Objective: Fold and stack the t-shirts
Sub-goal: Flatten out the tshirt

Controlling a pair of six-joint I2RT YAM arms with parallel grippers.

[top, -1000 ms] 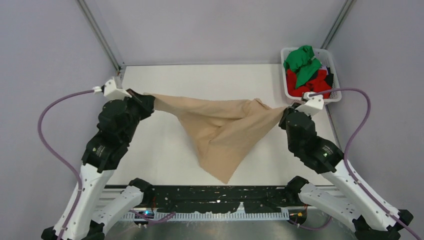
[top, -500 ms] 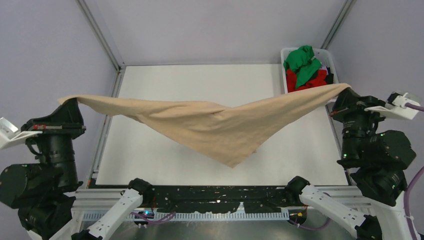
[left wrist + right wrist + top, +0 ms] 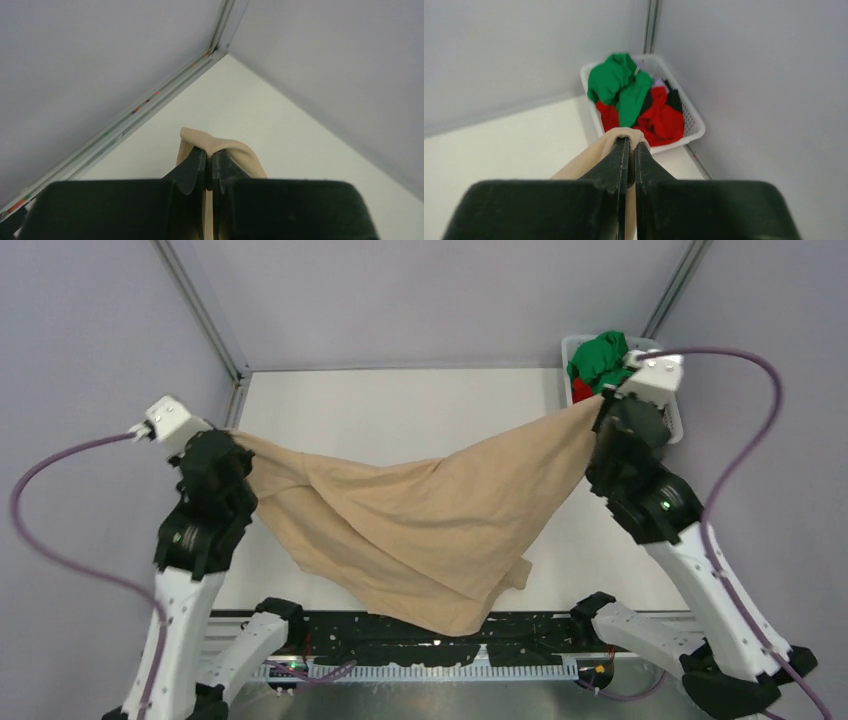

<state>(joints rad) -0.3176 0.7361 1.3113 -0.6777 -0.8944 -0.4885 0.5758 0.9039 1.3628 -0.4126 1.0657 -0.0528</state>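
The beige-tan t-shirt (image 3: 420,530) hangs in the air between my two grippers, its lowest fold reaching the table's near edge. My left gripper (image 3: 238,437) is shut on its left corner, which bulges past the tips in the left wrist view (image 3: 220,147). My right gripper (image 3: 600,403) is shut on its right corner, also seen in the right wrist view (image 3: 624,134). A green t-shirt (image 3: 600,355) and a red t-shirt (image 3: 664,122) lie crumpled in the white basket (image 3: 696,127) at the back right.
The white table (image 3: 420,405) lies under the shirt, walled by grey panels. A metal frame rail (image 3: 205,315) runs along the back left corner. The basket (image 3: 672,425) sits just behind my right gripper.
Both arms have swung back in from the far sides and forward over the table. The beige-tan shirt, stretched wide half a second ago, now sags lower and narrower between the grippers.
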